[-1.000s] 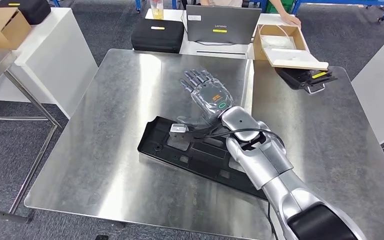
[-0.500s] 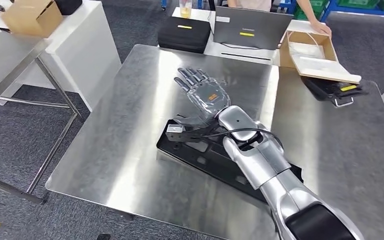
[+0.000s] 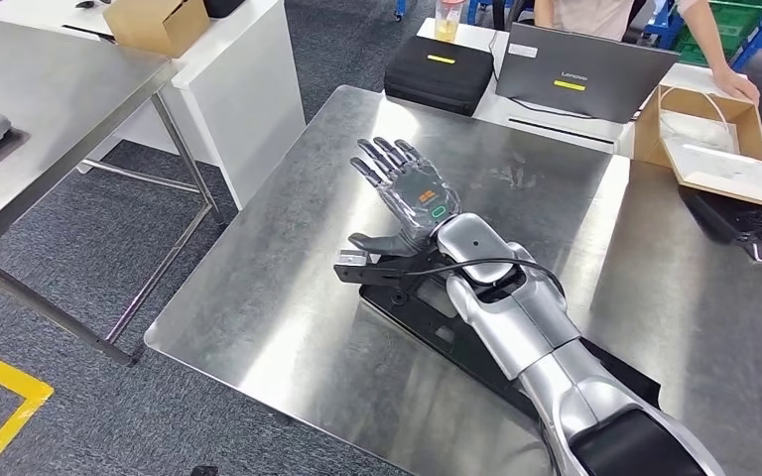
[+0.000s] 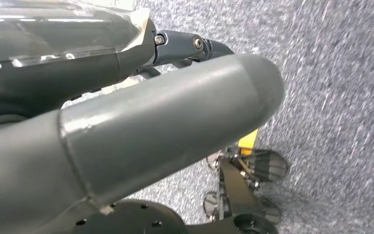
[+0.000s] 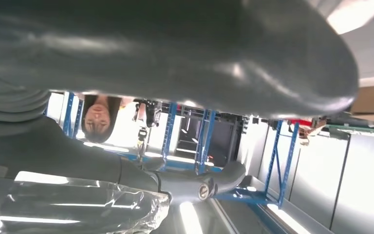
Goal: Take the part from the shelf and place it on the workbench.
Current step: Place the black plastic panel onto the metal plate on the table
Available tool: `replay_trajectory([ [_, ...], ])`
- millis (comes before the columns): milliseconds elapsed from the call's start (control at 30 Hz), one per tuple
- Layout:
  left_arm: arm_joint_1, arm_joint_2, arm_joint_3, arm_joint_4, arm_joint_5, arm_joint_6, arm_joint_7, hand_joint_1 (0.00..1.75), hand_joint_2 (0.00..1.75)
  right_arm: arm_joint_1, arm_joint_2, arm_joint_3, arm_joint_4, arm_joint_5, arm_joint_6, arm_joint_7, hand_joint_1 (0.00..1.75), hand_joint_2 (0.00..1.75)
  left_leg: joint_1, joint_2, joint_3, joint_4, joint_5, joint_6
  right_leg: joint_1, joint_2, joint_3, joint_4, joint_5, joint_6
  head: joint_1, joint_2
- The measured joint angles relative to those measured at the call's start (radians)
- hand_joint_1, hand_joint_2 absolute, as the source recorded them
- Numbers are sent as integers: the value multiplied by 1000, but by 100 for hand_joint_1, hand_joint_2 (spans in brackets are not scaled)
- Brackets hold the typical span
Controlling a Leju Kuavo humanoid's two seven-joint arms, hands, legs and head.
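Observation:
The part point(image 3: 425, 309), a long flat black plastic piece, lies on the steel workbench point(image 3: 278, 297) near its front. My right forearm reaches over it and hides its middle. My right hand point(image 3: 409, 190) hovers just past the part's far end, palm down with fingers stretched out flat and apart, holding nothing. In the right wrist view the thick thumb and one finger point(image 5: 209, 184) stand apart with nothing between them. My left hand point(image 4: 141, 112) hangs over the grey carpet, thumb and fingers extended, holding nothing.
Behind the workbench stand a black case point(image 3: 439, 72), a laptop point(image 3: 583, 69) and an open cardboard box point(image 3: 706, 139) with a person's hand point(image 3: 736, 85) on it. A black device point(image 3: 754, 224) lies at the right edge. Another steel table point(image 3: 40, 99) stands at the left.
The camera has turned left, so the whole scene has slid to the right. My right hand stays open above the workbench, and the part lies where it was.

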Motion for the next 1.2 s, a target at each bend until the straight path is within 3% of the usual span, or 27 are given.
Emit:
replay_trajectory([
  [33,2,1,0,0,0,0,1,0,0,-1,3,0,0,0,0,0,0,0,2,2,-2,2,-1,-6,-1,-7,2,-2,2,-8,0,0],
  [100,3,1,1,0,-1,0,2,0,0,-3,9,0,0,0,0,0,0,0,3,42,-20,41,-26,-18,-6,-23,9,-9,5,-22,-4,0],
  [167,1,0,1,0,-1,0,3,0,0,-4,13,0,0,1,0,0,0,0,5,92,-73,152,-84,-30,-6,-42,14,-11,3,-33,-8,0],
  [233,0,0,0,0,-2,0,4,0,0,-2,12,0,0,2,0,0,0,0,11,106,-133,266,-126,-38,-3,-63,15,-11,1,-37,-9,0],
  [267,0,0,1,0,-2,0,5,0,0,-2,12,0,0,2,0,0,0,0,13,108,-142,279,-122,-40,-3,-73,15,-11,0,-38,-10,0],
  [300,1,1,1,0,-3,0,6,0,0,-1,12,1,0,2,0,0,0,0,14,112,-129,252,-100,-41,-2,-83,15,-10,-2,-37,-10,0],
  [367,0,2,1,0,-4,0,7,0,0,-1,13,0,0,3,0,0,0,0,13,139,-54,111,-38,-36,0,-100,19,-10,-6,-33,-10,0],
  [433,-2,3,1,0,-6,0,9,0,0,-4,13,0,0,3,0,0,0,0,7,161,2,12,-9,-27,7,-113,23,-10,-12,-25,-8,0],
  [533,-2,3,1,0,-10,0,13,0,0,-5,16,0,0,5,0,0,0,0,1,142,8,-4,-8,-8,12,-131,27,-13,-17,-10,-4,0],
  [567,-2,2,1,0,-11,0,14,0,0,-6,18,-1,0,6,0,0,0,0,2,134,11,-10,-4,-2,12,-123,24,-7,-23,-6,-3,0],
  [633,-2,1,2,0,-11,0,15,0,0,-6,19,-2,0,6,0,0,0,0,5,119,17,-19,3,12,10,-85,-8,65,-60,-6,-1,0],
  [667,-3,1,2,0,-11,0,15,0,0,-4,17,-2,0,6,0,0,0,0,4,110,17,-20,4,15,7,-65,-41,135,-90,-9,0,0],
  [733,-5,2,2,0,-11,0,15,0,0,1,12,-2,1,6,0,0,0,0,4,88,17,-20,4,18,4,-49,-112,272,-137,-10,2,0],
  [767,-4,2,2,0,-11,0,15,0,0,4,10,-2,2,6,0,0,0,0,4,76,18,-19,4,19,3,-46,-131,301,-140,-4,3,0],
  [800,-4,1,2,0,-11,0,15,0,0,5,8,-2,2,6,0,0,0,0,5,64,18,-18,3,18,1,-45,-128,283,-124,5,4,0],
  [867,-3,-1,2,0,-11,0,15,0,0,4,7,-2,3,6,0,-1,0,0,6,41,19,-15,1,14,-6,-29,-69,143,-58,25,4,0],
  [933,-3,-1,2,0,-11,0,15,0,0,1,8,-2,3,6,0,-2,0,0,3,22,16,-7,-4,4,-12,-6,-13,25,-13,27,4,0],
  [967,-3,-1,2,0,-11,1,15,0,0,0,8,-2,3,6,0,-3,0,0,3,15,12,-4,-6,-2,-11,-1,-3,5,-6,21,4,0],
  [1067,2,1,2,0,-12,2,15,0,0,-2,15,-2,3,8,0,-6,0,0,6,10,5,0,-8,-17,-9,-19,1,1,-2,-3,4,0],
  [1133,2,0,2,0,-13,3,16,0,0,-5,23,-2,3,8,0,-8,0,0,7,48,-19,55,-43,-26,-13,-33,6,-2,0,-18,-3,0],
  [1200,0,-2,2,0,-13,3,18,0,0,-5,25,-2,5,8,0,-8,0,0,8,93,-84,188,-109,-35,-9,-50,9,-2,-4,-29,-11,0],
])
